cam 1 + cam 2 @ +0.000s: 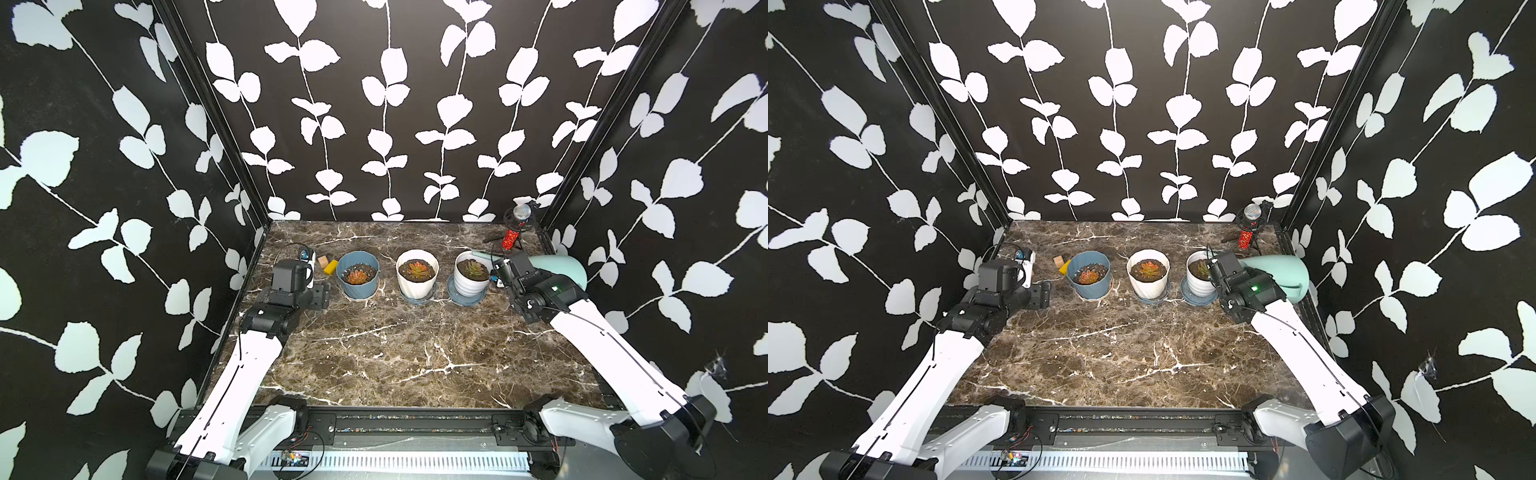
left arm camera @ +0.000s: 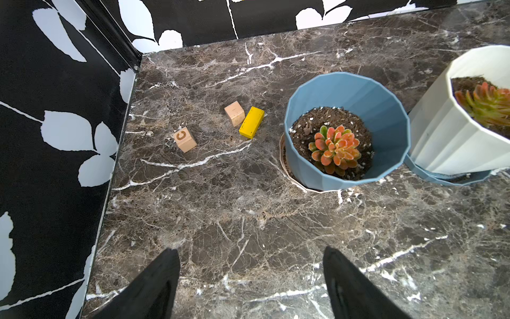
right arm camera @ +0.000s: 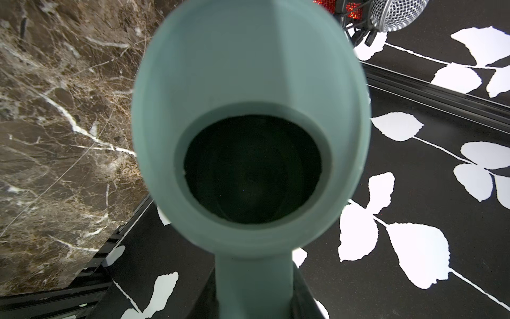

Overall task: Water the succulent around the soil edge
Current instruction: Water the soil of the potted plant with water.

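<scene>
**Can picked up and tipped at the pot; no pour confirmed**

The right tool (image 3: 252, 301) is clenched on the handle of the mint watering can (image 1: 561, 268). The can looks lifted and tipped, with its body on the outer side of the tool. Its spout (image 1: 478, 253) reaches past the tool to the rim of the ribbed white pot (image 1: 469, 286) just beside it. The green succulent (image 1: 473, 269) sits mid-soil in that pot, and I take it as the target. The left tool (image 2: 250, 250) is released with jaws wide and empty, over bare bench (image 2: 248, 207), the blue pot (image 2: 347, 91) ahead and off to one side. My read: pickup and approach are done. No stream is visible, and I can't tell whether the soil is wet. Left to do: pour around the soil edge, keeping off the rosette, then set the can down.
</scene>
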Tool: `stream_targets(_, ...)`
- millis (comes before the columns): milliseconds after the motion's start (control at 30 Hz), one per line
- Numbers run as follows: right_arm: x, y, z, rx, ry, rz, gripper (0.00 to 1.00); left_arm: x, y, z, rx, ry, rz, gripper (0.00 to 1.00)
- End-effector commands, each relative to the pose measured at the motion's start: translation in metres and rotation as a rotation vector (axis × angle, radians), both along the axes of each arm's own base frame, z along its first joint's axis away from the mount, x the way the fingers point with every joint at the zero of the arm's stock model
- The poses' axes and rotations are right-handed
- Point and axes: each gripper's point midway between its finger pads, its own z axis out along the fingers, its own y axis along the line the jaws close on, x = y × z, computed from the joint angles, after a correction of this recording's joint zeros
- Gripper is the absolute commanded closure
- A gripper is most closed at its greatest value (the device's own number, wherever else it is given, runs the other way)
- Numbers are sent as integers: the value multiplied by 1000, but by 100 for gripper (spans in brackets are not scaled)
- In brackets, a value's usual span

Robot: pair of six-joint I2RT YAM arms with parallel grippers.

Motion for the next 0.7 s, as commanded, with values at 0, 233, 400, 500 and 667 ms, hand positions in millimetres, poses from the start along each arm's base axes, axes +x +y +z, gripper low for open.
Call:
stream_targets(0, 4, -3, 4, -8, -54, -33, 100, -3, 1, -1, 1, 9, -3, 17)
stream_targets(233, 8, 3, 2, -8, -43, -19, 100, -4, 2, -1, 0, 7, -2, 17)
stream_targets(400, 11, 9, 1, -9, -41, -8, 100, -4, 2, 0, 1, 5, -1, 17)
stream_targets(500, 12, 12, 3, -10, -47, 1, 100, -4, 2, 0, 1, 4, -1, 17)
stream_targets(667, 14, 16, 7, -24, -49, 15, 100, -4, 2, 0, 1, 5, 0, 17)
